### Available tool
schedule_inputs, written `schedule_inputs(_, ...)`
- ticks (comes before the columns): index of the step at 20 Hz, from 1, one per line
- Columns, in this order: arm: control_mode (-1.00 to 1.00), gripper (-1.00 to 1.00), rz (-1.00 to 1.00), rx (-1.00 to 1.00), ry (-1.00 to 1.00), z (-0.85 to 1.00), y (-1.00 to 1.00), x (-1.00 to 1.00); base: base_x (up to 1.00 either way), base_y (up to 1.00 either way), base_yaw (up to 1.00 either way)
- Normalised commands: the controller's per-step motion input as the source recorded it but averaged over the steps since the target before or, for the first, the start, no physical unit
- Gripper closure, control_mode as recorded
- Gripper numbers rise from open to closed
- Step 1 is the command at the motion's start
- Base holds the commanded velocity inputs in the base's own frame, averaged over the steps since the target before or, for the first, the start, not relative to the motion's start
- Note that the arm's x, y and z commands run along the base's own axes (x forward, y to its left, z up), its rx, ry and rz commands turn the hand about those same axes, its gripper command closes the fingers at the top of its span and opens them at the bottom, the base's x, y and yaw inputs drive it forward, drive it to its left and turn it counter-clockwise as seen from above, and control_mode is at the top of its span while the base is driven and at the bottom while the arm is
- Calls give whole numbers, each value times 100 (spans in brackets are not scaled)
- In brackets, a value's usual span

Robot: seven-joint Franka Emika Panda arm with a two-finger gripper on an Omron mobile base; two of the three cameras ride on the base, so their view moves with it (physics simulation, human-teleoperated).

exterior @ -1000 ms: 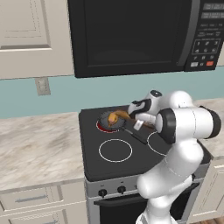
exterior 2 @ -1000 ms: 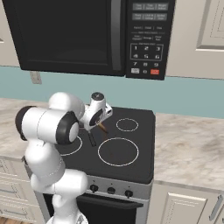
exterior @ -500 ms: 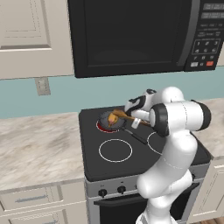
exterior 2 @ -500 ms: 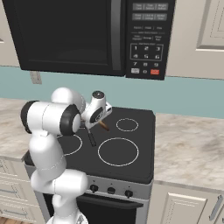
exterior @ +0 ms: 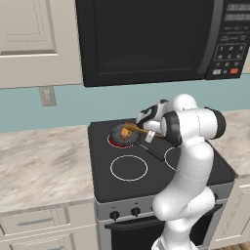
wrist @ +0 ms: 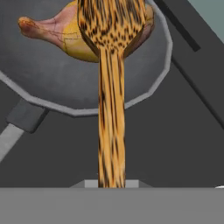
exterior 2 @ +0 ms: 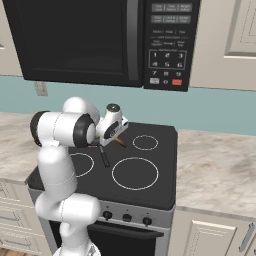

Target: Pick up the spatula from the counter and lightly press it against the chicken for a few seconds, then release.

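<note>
A dark frying pan (exterior: 118, 138) sits on the glowing back-left burner of the stove, with a golden chicken piece (exterior: 125, 133) inside it. My gripper (exterior: 148, 132) is shut on the handle of a wooden spatula (exterior: 136, 129). The spatula reaches left over the pan. In the hand view, the spatula (wrist: 111, 87) runs straight up from the bottom, and its broad blade lies on the chicken (wrist: 65, 37) in the pan (wrist: 61, 92). In the right base view, the gripper (exterior 2: 118, 132) points away, and the arm hides the pan.
The pan's long handle (exterior: 152, 153) points toward the front right, under my hand. A microwave (exterior: 146, 39) hangs low above the black stovetop (exterior: 146, 183). Marble counter (exterior: 39, 161) lies on both sides. Other burner rings (exterior 2: 135, 173) are bare.
The arm's elbow has swung in closer to the stove. The hand and spatula have stayed nearly in place over the chicken, still gripped.
</note>
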Motion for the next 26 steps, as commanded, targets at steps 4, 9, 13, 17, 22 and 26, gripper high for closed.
schedule_inputs(4, -100, 100, 3, -3, 0, -7, 2, 26, 0, 0, 0)
schedule_inputs(9, -100, 100, 3, -2, 0, -9, 1, 20, 0, 0, 0)
schedule_inputs(13, -100, 100, 3, -2, 0, -11, 0, 19, 0, 0, 0)
schedule_inputs(17, -100, 100, 3, -2, 0, -12, 0, 16, 0, 0, 0)
schedule_inputs(22, -100, 100, 2, -2, 0, -15, 2, 6, 0, 0, 0)
schedule_inputs(26, -100, 100, 2, -2, 0, -11, 2, 0, 0, 0, 0)
